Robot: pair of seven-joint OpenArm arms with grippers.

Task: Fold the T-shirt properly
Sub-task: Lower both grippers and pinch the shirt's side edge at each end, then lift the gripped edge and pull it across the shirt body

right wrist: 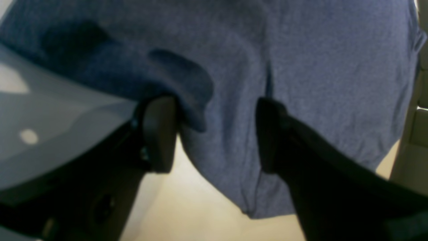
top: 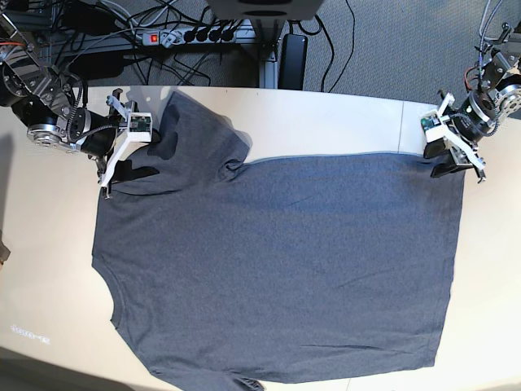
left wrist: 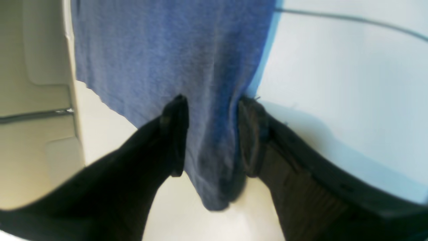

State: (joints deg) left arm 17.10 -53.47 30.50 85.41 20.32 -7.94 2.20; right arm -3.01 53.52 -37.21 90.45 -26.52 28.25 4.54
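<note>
Left gripper (left wrist: 210,134) part open around a hem corner of the T-shirt (top: 277,269); right gripper (right wrist: 215,134) open over cloth at the shoulder. Spread flat across the table (top: 326,122), far edge not yet gripped. Judged light, limp, non-fragile, prone to sagging; best held at corners and seams.

t-shirt (top: 277,261) sleeve cut off by base view's bottom edge; both wrist views blurred

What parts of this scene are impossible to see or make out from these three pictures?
- T-shirt: in the base view one sleeve runs off the bottom of the picture.
- Any print: only plain cloth shows; the underside is hidden against the table.
- Left claw and right claw: both wrist views are blurred.
</note>
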